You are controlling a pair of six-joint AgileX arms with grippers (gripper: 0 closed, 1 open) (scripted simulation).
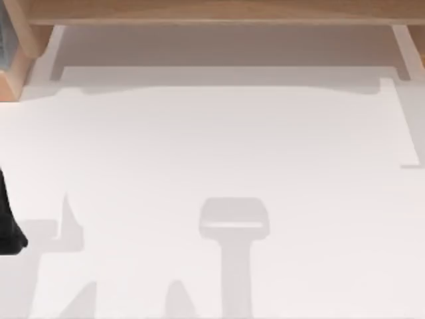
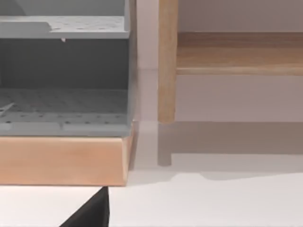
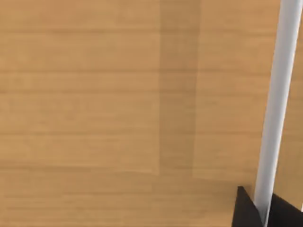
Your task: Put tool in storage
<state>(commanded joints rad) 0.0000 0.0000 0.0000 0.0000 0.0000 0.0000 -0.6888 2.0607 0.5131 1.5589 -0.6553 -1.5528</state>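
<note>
Between the dark fingers of my right pincer (image 3: pixel 262 208) stands the tool (image 3: pixel 277 104), gripped near one end before a wooden panel (image 3: pixel 94 94). It seems light, stiff, perhaps slippery. Left pincer (image 2: pixel 92 213): cannot tell.

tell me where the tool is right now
The tool shows in the right wrist view as a thin pale stick rising from between the right gripper's dark fingers, held in front of a light wooden surface.
</note>
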